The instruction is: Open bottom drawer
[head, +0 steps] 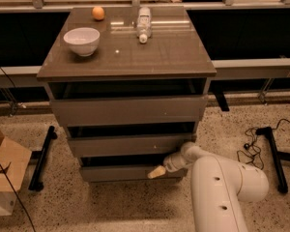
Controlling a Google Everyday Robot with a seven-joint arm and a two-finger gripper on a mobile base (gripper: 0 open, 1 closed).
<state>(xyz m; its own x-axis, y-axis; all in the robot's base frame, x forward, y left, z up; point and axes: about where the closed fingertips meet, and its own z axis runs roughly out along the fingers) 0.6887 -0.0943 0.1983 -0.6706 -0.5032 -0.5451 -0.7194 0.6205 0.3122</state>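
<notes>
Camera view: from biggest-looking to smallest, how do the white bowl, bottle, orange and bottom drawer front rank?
1. Bottom drawer, where the gripper sits at its top edge.
2. White bowl.
3. Bottle, close to the bowl; it lies farther back.
4. Orange.

No text can be read anywhere; the gripper (157, 172) sits against the bottom drawer (117, 173)

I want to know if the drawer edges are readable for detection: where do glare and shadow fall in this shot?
Camera view: pale glare streaks the glossy grey-brown cabinet top beside the clear plastic bottle. Camera view: the gaps above all three drawer fronts are deep shadow, including the one above the plain flat grey-brown bottom drawer, where the cream-tipped gripper sits at its upper edge, right of centre.
</notes>
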